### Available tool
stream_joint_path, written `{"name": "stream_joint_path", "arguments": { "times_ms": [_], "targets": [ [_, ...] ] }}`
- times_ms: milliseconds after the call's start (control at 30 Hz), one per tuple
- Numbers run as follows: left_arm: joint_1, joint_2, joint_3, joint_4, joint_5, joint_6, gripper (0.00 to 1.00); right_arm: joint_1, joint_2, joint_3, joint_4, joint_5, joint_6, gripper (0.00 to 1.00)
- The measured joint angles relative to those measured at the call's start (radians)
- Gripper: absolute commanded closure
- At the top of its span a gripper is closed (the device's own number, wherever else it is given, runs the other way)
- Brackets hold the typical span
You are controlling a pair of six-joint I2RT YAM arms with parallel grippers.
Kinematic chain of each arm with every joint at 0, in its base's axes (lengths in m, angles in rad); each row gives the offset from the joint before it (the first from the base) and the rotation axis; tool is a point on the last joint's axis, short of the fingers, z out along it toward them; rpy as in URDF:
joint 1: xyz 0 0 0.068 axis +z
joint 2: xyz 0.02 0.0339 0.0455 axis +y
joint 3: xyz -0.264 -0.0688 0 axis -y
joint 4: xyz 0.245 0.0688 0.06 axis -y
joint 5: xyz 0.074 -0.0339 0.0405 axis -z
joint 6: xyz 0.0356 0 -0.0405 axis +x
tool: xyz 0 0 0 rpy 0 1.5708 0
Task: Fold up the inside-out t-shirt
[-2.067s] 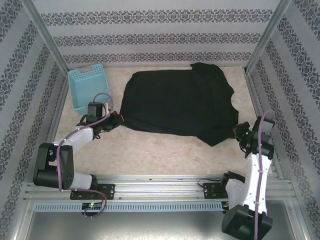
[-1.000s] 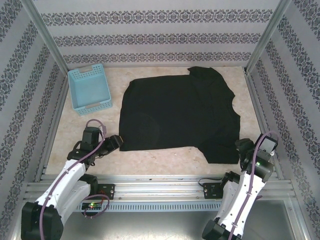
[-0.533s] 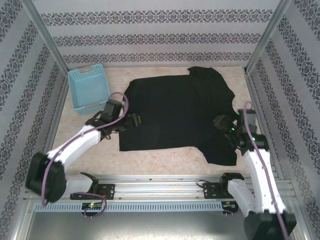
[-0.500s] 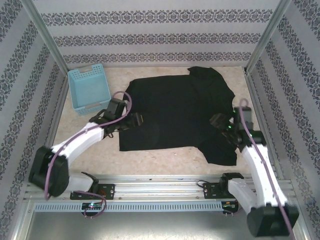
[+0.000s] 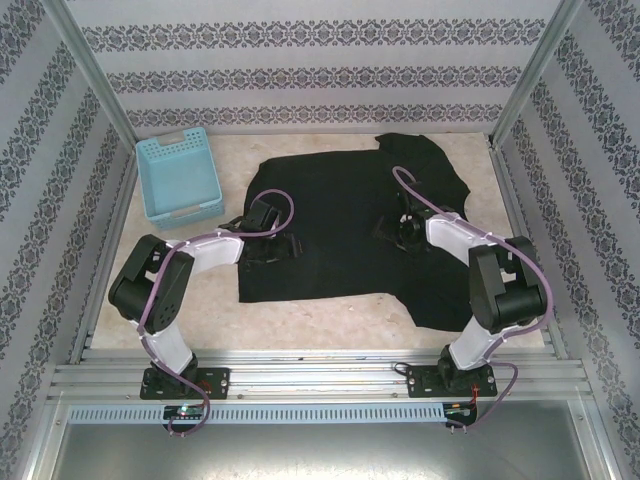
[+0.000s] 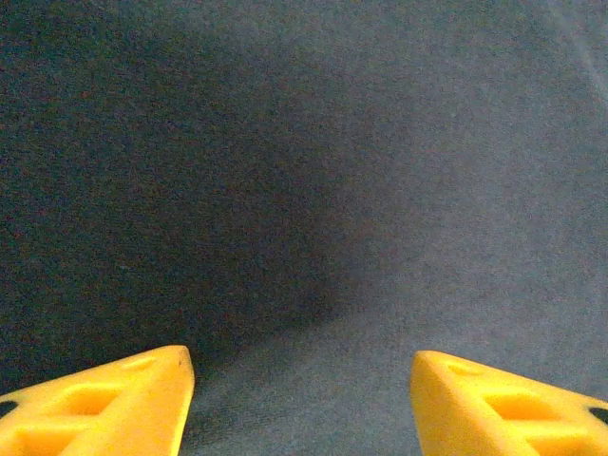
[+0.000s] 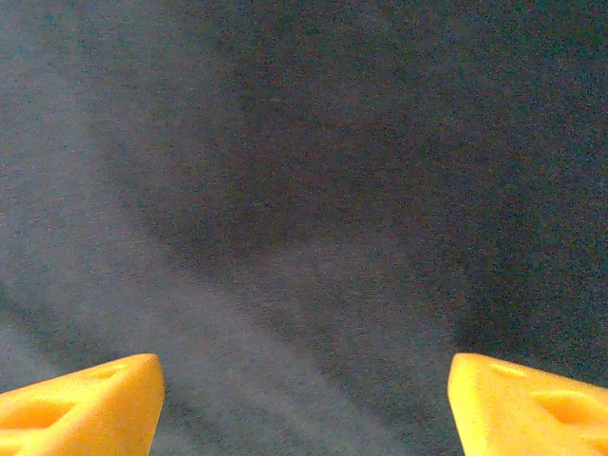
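Top cam is bright and evenly lit, soft light from above, barely any hard shadows on the pale tabletop (image 5: 320, 318). The black t-shirt (image 5: 335, 200) just swallows the light, so its folds hardly read. The frame posts (image 5: 90, 70) splay outward toward the edges, bit of wide-angle warp. Both wrist cams are dim and grainy, cloth soft-focus with a darker shadow patch mid-frame; the yellow fingertips (image 6: 104, 404) look blurry in the bottom corners.
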Motion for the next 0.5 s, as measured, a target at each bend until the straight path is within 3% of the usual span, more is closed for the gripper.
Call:
{"name": "stream_joint_path", "arguments": {
  "times_ms": [100, 300, 400, 500],
  "targets": [
    [-0.024, -0.041, -0.068, 0.055, -0.011, -0.005, 0.37, -0.031, -0.015, -0.069, 0.022, 0.014, 0.039, 0.16],
    [-0.124, -0.132, -0.152, 0.057, -0.019, -0.019, 0.35, -0.135, -0.231, -0.248, 0.020, 0.056, 0.130, 0.16],
    [-0.147, -0.166, -0.129, -0.011, -0.031, -0.006, 0.31, -0.183, -0.329, -0.282, -0.034, 0.096, 0.142, 0.17],
    [-0.134, -0.166, 0.012, -0.120, -0.093, 0.044, 0.30, -0.181, -0.395, -0.248, -0.064, 0.128, 0.129, 0.17]
  ]
}}
